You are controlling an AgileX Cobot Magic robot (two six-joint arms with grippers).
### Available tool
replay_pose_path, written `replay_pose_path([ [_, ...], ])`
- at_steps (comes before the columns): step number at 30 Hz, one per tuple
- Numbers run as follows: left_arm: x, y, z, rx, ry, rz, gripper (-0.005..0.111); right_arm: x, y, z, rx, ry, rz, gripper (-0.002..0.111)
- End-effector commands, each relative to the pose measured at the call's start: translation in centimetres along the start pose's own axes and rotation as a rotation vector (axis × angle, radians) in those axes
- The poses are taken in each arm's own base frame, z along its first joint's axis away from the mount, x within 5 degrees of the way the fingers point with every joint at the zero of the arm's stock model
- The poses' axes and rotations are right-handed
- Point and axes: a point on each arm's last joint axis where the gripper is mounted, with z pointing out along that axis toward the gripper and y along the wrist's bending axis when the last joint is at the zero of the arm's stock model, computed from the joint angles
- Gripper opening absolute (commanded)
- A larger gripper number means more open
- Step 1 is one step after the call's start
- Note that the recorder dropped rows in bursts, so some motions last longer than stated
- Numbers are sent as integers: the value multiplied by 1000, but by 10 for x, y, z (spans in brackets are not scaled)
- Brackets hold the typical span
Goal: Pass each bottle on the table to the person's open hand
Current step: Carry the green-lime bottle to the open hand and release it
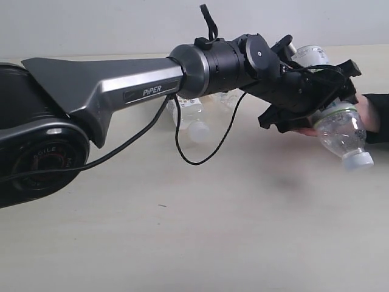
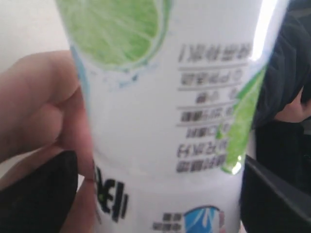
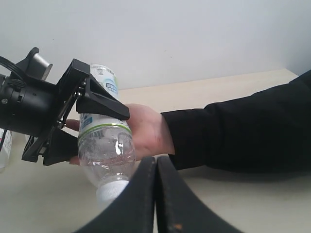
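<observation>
**A:** Where is the bottle?

**B:** The green-labelled bottle (image 1: 340, 131) lies tilted on the person's hand (image 3: 146, 131), white cap lowest and past the palm's edge.

**A:** And the left gripper?

**B:** The left gripper (image 3: 85, 138) straddles it at the label. Its jaws stand apart, and the wrist view shows a strip of skin between one finger and the bottle.

**A:** The right gripper?

**B:** The right gripper (image 3: 155, 162) has its jaws pressed together with nothing between them, well away from the hand.

**A:** Anything else?

**B:** A second bottle (image 1: 189, 117) lies on the table (image 1: 243, 231) behind the left arm (image 1: 121, 85). A third bottle (image 1: 313, 56) shows behind the left gripper.
</observation>
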Motion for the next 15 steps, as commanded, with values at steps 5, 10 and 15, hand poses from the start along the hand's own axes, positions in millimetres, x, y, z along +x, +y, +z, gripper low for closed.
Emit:
replay_pose_path([
  [5,-1,-2,-5,-5,36,4,82,0,0,0,-4,-9,-4,0],
  [10,-11,-4,-15,6,29,-7,82,0,0,0,-4,-9,-4,0],
  [15,-22,2,-27,-15,74,26,82,0,0,0,-4,-9,-4,0],
])
